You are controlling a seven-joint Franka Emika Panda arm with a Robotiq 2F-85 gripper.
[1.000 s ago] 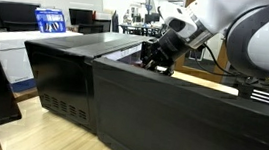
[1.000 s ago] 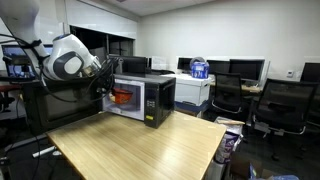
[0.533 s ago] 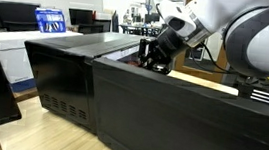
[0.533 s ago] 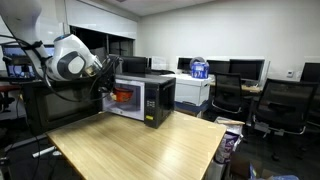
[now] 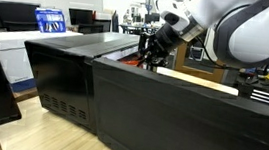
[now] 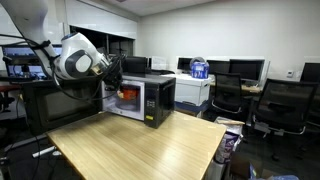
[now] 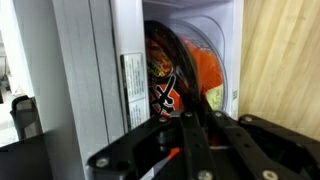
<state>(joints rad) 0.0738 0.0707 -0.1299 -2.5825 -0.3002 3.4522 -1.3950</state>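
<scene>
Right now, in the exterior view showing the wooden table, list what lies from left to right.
White robot arm → microwave → blue object → black office chairs.

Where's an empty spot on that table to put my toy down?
The wooden table is bare from the microwave out to its near edge. It is crowded at the microwave's open front: the gripper hangs there, jaws shut, and an orange thing fills the inside.
</scene>
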